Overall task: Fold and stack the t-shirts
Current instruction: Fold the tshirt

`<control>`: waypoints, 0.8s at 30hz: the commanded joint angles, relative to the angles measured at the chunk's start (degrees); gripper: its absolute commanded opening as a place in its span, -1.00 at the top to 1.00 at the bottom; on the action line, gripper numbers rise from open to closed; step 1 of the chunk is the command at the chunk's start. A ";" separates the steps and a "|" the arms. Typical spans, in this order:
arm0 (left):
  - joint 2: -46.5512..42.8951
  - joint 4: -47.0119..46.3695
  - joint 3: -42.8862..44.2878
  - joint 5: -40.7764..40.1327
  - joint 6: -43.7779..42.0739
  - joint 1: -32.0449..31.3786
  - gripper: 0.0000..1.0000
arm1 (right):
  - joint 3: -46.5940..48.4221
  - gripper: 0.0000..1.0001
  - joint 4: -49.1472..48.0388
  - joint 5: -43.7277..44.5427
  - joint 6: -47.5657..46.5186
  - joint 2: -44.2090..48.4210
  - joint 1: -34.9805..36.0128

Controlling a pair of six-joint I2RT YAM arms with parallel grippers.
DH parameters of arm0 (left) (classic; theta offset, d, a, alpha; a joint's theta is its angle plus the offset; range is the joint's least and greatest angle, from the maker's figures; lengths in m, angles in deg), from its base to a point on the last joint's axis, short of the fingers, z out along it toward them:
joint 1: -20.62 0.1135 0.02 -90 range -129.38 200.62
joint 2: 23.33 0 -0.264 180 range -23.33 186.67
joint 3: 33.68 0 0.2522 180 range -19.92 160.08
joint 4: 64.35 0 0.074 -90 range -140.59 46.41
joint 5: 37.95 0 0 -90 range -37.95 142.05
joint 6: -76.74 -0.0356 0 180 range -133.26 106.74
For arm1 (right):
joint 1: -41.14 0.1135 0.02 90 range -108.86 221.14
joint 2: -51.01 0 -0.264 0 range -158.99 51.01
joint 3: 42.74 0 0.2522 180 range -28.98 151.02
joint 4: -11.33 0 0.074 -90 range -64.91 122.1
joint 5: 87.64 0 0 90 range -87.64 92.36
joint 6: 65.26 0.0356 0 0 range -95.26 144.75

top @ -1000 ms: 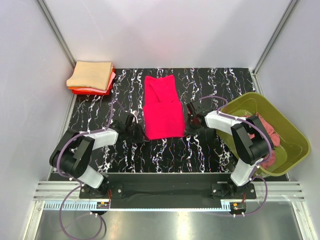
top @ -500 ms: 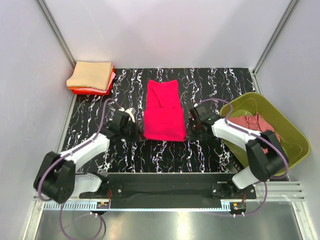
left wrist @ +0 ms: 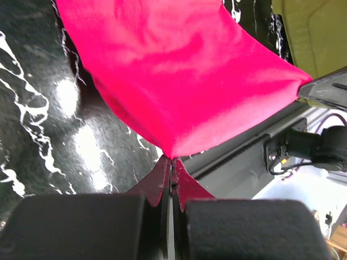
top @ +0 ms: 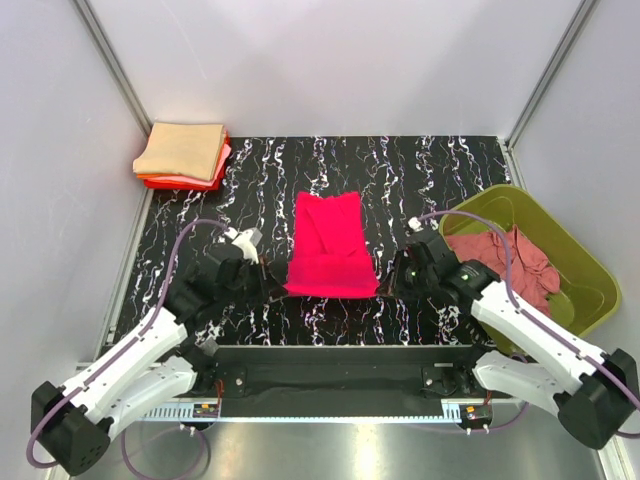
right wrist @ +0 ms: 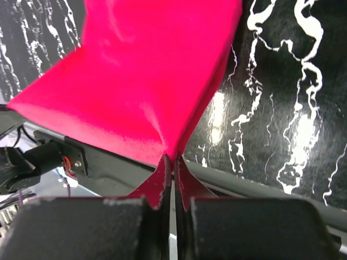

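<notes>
**tabletop_tom:** ok so how far along is the folding job here? looks kinda mid-way to me

**yam_fan:** yeah, roughly. There's a stack of folded shirts (top: 183,155) parked at the 10 o'clock corner of the table (top: 420,170), tan one on top with pink and orange-red edges under it, so those look done. The crimson-pink shirt (top: 330,240) is in the middle, already narrowed to a long strip running 12 to 6.

**tabletop_tom:** and the arms?

**yam_fan:** both are pinching it. The left gripper (left wrist: 171,161) is clamped tight on the near corner at about 7 o'clock of the shirt, and the right gripper (right wrist: 173,160) is clamped on the corner at 5 o'clock. In the wrist views the hem hangs taut between them, off the table.

**tabletop_tom:** so next is folding it over?

**yam_fan:** my guess is the near hem goes toward 12 to halve it, then it goes onto the stack. After that there's a dusty rose shirt (top: 505,258) crumpled in the tub (top: 592,262) at 3 o'clock, not folded at all. So at least two shirts are left.
</notes>
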 commanded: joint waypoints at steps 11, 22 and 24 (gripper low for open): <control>15.38 0.93 17.93 -7.56 -3.19 1.06 1.00 | 14.44 1.00 3.89 12.12 -8.79 -10.74 -0.18; 43.69 -2.76 46.14 -0.28 -12.25 14.68 1.00 | 41.78 1.00 3.80 2.03 -22.25 -36.33 -13.18; 50.46 -4.78 49.42 2.35 -12.69 16.69 1.00 | 46.87 1.00 3.80 1.05 -24.89 -42.22 -14.42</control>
